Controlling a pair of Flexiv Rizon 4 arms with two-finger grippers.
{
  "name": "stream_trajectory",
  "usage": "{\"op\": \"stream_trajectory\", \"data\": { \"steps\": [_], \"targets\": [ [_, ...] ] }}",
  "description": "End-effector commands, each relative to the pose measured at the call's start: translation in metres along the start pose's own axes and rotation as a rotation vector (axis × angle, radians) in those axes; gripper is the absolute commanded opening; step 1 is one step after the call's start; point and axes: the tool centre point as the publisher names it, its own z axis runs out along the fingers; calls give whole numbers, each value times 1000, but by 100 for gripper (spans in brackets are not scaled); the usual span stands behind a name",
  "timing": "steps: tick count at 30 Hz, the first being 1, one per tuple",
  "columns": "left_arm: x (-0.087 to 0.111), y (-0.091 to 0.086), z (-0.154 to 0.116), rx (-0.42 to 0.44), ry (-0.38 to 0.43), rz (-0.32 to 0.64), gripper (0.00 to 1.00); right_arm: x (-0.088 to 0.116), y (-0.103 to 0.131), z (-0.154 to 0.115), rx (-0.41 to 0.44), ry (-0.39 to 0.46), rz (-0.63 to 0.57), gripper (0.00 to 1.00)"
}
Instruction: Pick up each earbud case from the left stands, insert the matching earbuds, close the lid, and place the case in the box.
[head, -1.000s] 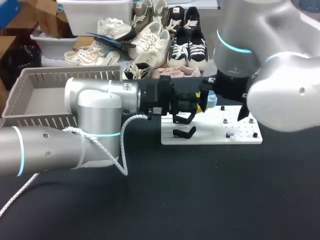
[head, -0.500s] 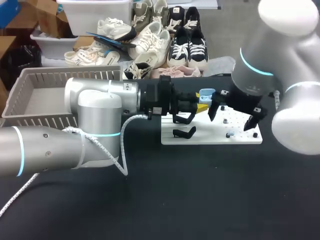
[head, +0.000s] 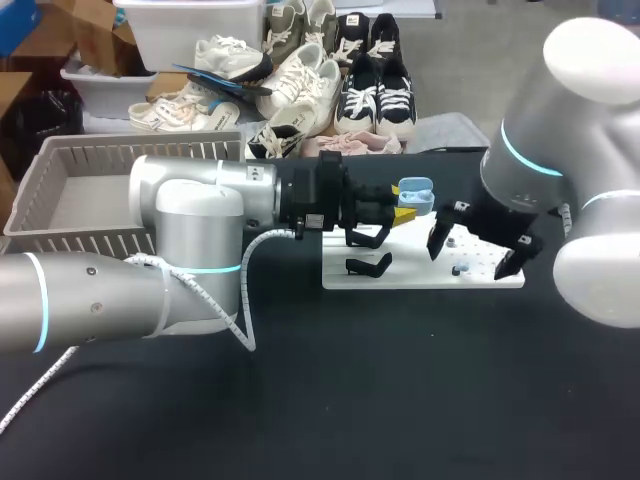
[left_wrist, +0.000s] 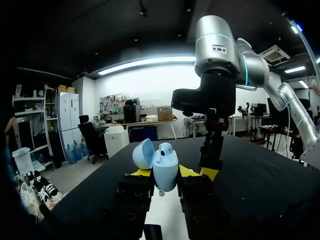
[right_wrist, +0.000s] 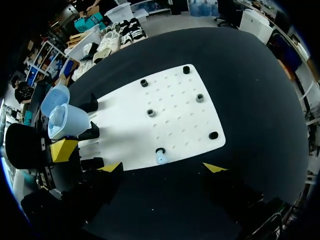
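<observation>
My left pincer (left_wrist: 165, 173) pinches the open case (left_wrist: 163, 165); my right pincer (right_wrist: 162, 168), spread, should centre over the earbud (right_wrist: 161, 158) before closing.

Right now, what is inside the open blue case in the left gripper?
One earbud sits in the case, beside its raised lid. The case's wall covers the rest, so a second earbud cannot be confirmed.

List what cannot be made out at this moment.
- Left wrist view: earbud case interior seen side-on; only one seated earbud shows.
- Head view: left arm covers the box's near floor.
- Head view: the loose earbud on the white board is too small.
</observation>
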Motion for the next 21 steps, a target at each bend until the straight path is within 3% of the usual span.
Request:
{"op": "stream_trajectory", "data": {
  "steps": [1, 8, 9, 11, 14, 21],
  "targets": [
    [1, 0, 0, -1, -2, 1, 0, -4, 3, 3, -3, -2, -14, 95],
    [1, 0, 0, -1, -2, 1, 0, -7, 0, 2, -15, -26, -48, 89],
    [1, 0, 0, -1, -2, 1, 0, -8, -1, 3, -19, -25, -45, 70],
    [1, 0, 0, -1, -2, 1, 0, -8, -3, 4, -24, -24, -45, 66],
    [1, 0, 0, -1, -2, 1, 0, -7, -4, 7, -28, -21, -43, 75],
    [1, 0, 0, -1, -2, 1, 0, -3, -8, 12, -46, -6, -24, 74]
  ]
}}
